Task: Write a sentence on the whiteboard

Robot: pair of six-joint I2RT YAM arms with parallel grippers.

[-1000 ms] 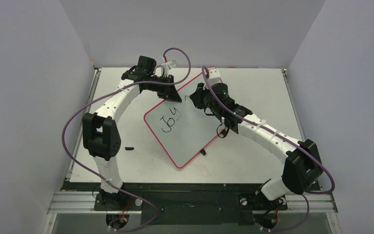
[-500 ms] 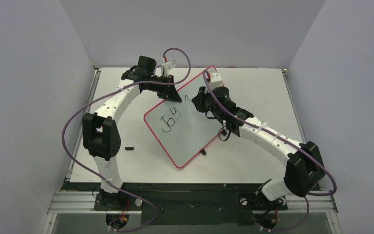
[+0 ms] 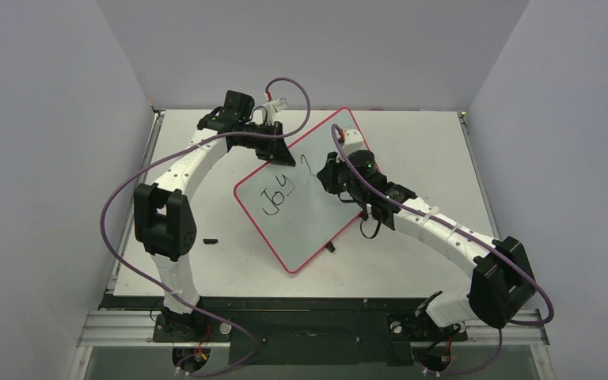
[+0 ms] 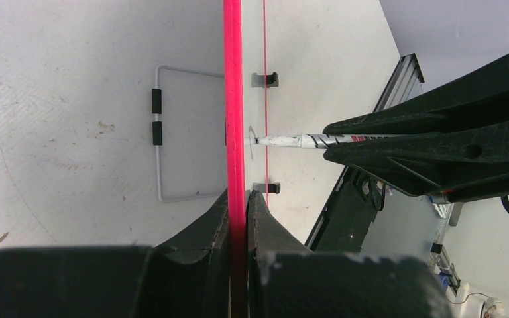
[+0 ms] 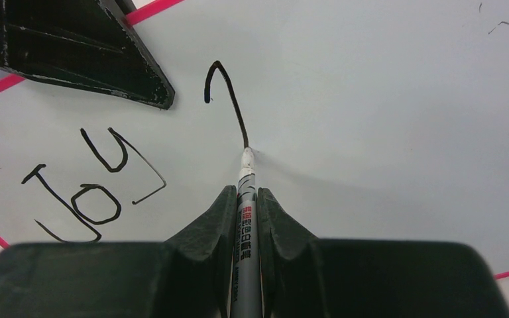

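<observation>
whiteboard (image 3: pixel 305 226) askew on the table (image 3: pixel 419 134), sentence (image 3: pixel 277 198) reading "joy" plus one hooked stroke.
nearest, right gripper (image 5: pixel 246 197) clamped on a marker (image 5: pixel 246 173), tip touching the board at the stroke's lower end; farther back, left gripper (image 4: pixel 238 197) pinched tight on the red rim at the board's far left edge.

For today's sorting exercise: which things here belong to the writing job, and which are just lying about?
In use: whiteboard; marker; written word "Joy"; left end effector gripping the whiteboard; right end effector holding the marker.
Lying about: small black piece on the table.
</observation>
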